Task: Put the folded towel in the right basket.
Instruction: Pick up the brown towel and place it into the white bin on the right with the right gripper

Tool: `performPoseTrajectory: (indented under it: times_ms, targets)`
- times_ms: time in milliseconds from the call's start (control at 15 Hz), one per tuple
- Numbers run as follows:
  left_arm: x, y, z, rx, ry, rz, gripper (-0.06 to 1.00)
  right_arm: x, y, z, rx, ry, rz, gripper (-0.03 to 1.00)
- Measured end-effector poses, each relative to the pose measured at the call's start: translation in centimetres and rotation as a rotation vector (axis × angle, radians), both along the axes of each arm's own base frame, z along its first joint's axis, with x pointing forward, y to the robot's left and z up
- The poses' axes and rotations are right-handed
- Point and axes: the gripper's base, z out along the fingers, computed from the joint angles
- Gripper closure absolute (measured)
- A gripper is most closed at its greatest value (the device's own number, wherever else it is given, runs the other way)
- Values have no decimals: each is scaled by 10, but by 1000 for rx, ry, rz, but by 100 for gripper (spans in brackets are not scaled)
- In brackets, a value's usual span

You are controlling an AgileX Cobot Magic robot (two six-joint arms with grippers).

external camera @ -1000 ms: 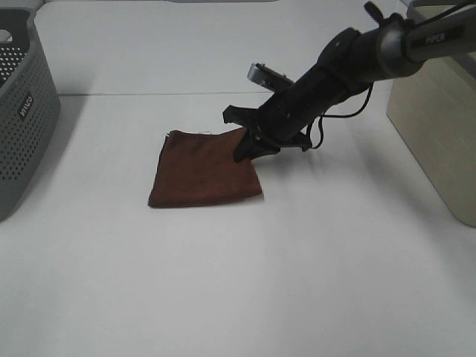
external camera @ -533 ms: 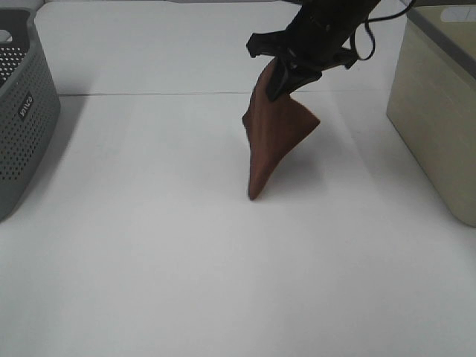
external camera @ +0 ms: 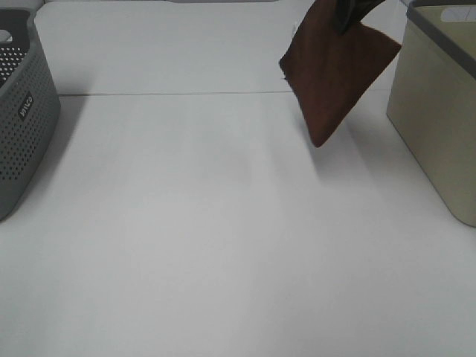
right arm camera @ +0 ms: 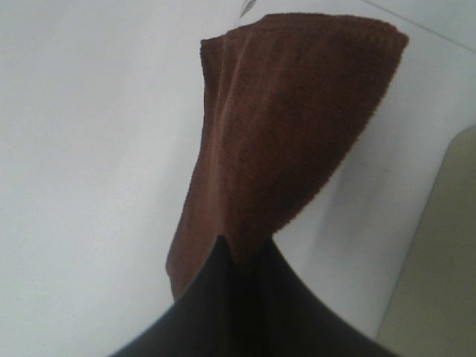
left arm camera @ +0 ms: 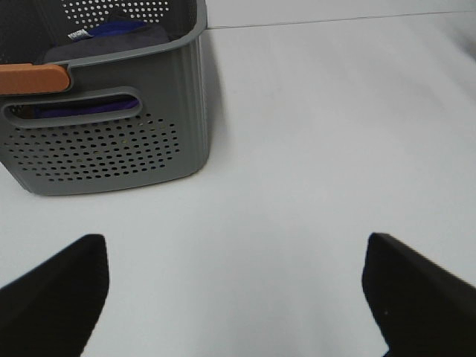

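Observation:
The folded brown towel [external camera: 335, 71] hangs in the air at the upper right of the high view, just left of the beige right basket [external camera: 439, 111]. My right gripper [external camera: 349, 11] shows only at the frame's top edge, shut on the towel's upper corner. In the right wrist view the towel [right arm camera: 290, 126] hangs from the shut gripper [right arm camera: 242, 256], with the basket's wall [right arm camera: 439, 260] beside it. My left gripper [left arm camera: 234, 297] is open and empty above the table, its dark fingertips [left arm camera: 52, 290] showing in the left wrist view.
A grey perforated basket [external camera: 18, 111] stands at the left edge of the white table [external camera: 223, 238]. In the left wrist view this basket [left arm camera: 104, 141] holds purple cloth [left arm camera: 111, 33] and has an orange tab [left arm camera: 30, 78].
My right gripper has lifted the towel off the table and carried it up and to the right, toward the beige basket. The arm has risen almost out of the high view.

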Motion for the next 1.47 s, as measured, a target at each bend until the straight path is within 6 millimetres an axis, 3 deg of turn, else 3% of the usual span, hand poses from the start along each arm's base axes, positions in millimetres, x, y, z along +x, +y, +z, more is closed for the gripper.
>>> performPoseTrajectory:
  times_ms: [133, 467, 733, 1000, 1267, 1333, 1467]
  targets:
    - [0, 0, 0, 0, 0, 0, 7, 1, -26, 14, 7, -31, -69, 95]
    - [0, 0, 0, 0, 0, 0, 7, -3, -127, 49, 14, -113, -304, 95]
    - [0, 0, 0, 0, 0, 0, 7, -8, -192, 51, -5, -115, -431, 95]
    - [0, 0, 0, 0, 0, 0, 7, -12, -240, 30, 7, -47, -544, 95]
    - [0, 0, 0, 0, 0, 0, 7, 6, -254, -19, 80, 84, -575, 93]
    - [0, 0, 0, 0, 0, 0, 7, 10, -255, -28, 87, 105, -591, 85]
    - [0, 0, 0, 0, 0, 0, 7, 12, -259, -34, 74, 118, -638, 52]
